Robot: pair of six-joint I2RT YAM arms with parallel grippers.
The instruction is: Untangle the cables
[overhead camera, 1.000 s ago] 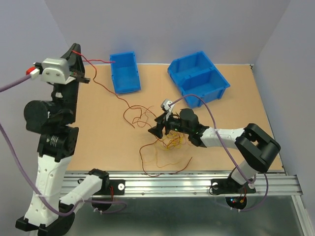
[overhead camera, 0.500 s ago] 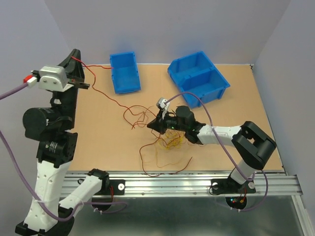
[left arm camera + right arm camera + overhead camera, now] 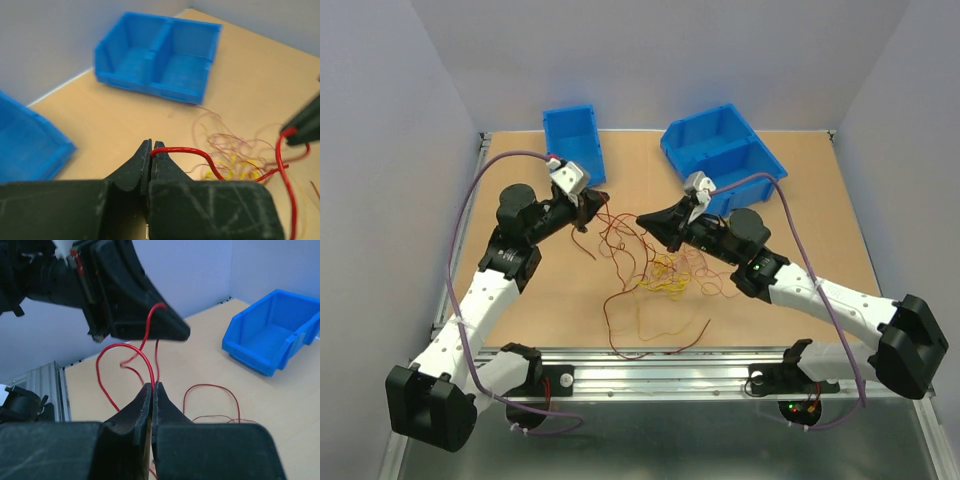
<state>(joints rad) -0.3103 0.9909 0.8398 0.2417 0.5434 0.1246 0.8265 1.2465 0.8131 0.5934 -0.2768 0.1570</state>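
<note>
In the overhead view, the cables [image 3: 665, 283] lay in a loose red-and-yellow tangle at mid-frame, just below the two claws. The left gripper [image 3: 599, 203] and right gripper [image 3: 644, 221] faced each other tip to tip, near but apart. Anything spanning them was too fine to trace.

In the left wrist view, the left gripper [image 3: 151, 148] was pinched shut on a red strand [image 3: 180, 148]. It ran right, sagged, then rose to the right gripper [image 3: 295, 131], cut off at the right edge.

In the right wrist view, the right gripper [image 3: 151, 387] was clamped on that red strand [image 3: 121, 344], which looped up to the left gripper [image 3: 165, 322]. Its long axis ran claw to claw, slack, with most of the tangle hidden below.
</note>
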